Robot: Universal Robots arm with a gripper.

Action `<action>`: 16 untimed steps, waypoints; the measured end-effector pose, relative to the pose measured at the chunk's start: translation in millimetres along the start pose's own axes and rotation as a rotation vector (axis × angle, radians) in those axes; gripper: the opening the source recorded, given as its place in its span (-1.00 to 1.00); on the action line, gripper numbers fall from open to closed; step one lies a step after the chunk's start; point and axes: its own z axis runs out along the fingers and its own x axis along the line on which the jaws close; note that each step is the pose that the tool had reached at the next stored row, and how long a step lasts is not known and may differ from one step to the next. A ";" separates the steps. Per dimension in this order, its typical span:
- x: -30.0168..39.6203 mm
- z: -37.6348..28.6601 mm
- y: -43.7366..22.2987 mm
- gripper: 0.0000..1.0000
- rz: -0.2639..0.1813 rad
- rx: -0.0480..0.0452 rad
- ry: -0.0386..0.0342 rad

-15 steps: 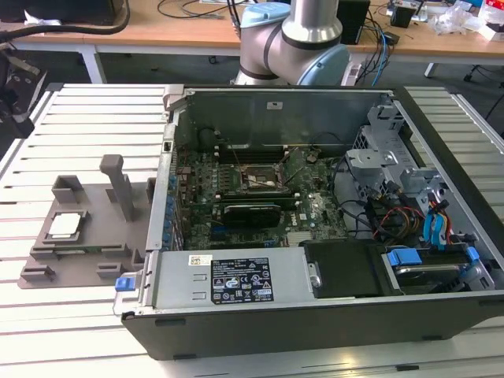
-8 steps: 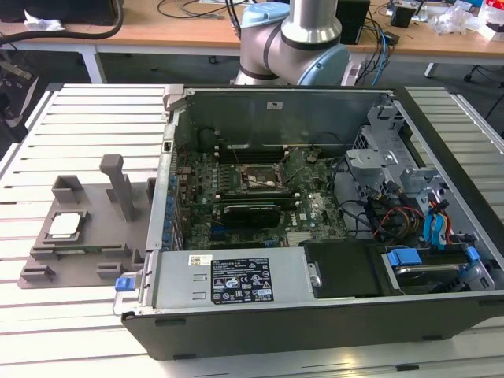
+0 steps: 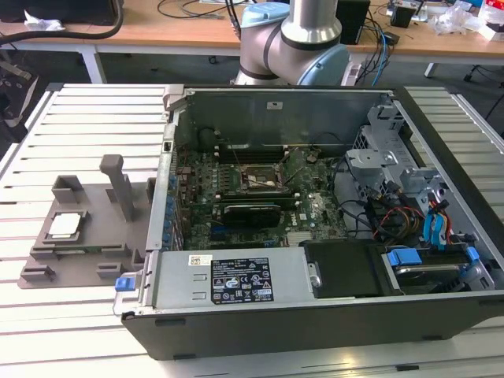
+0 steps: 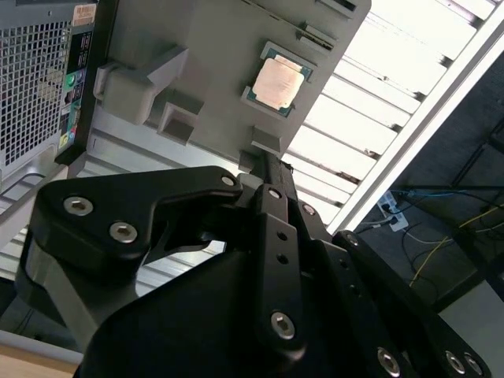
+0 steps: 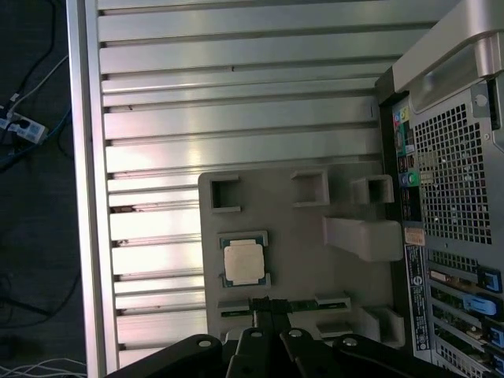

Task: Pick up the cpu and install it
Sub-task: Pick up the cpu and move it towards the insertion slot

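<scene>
The cpu (image 3: 64, 225), a small silver-topped square chip, lies flat in a recess of the grey plastic tray (image 3: 98, 236) at the exterior view's left, beside the open computer case (image 3: 315, 315). Both wrist views look down on the cpu (image 4: 277, 83) (image 5: 244, 262) resting in the tray (image 4: 205, 47) (image 5: 299, 236). My black gripper (image 5: 270, 305) (image 4: 264, 161) hovers above the tray's edge a short way from the chip, shut with nothing in it. The motherboard socket (image 3: 260, 181) with its metal frame sits inside the case.
The tray carries upright posts (image 3: 118, 185) and blocks next to the chip. The case's perforated rear panel (image 5: 461, 173) stands close to the tray. A slatted aluminium table (image 5: 236, 87) lies under everything, and cables trail on the floor past its edge (image 5: 24, 126).
</scene>
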 end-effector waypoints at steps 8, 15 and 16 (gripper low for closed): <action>0.2 0.0 0.0 -0.29 0.000 0.0000 0.0001; 0.5 0.0 0.0 0.21 -0.002 0.0158 -0.0010; 0.3 -0.1 0.0 0.21 -0.005 0.0315 -0.0021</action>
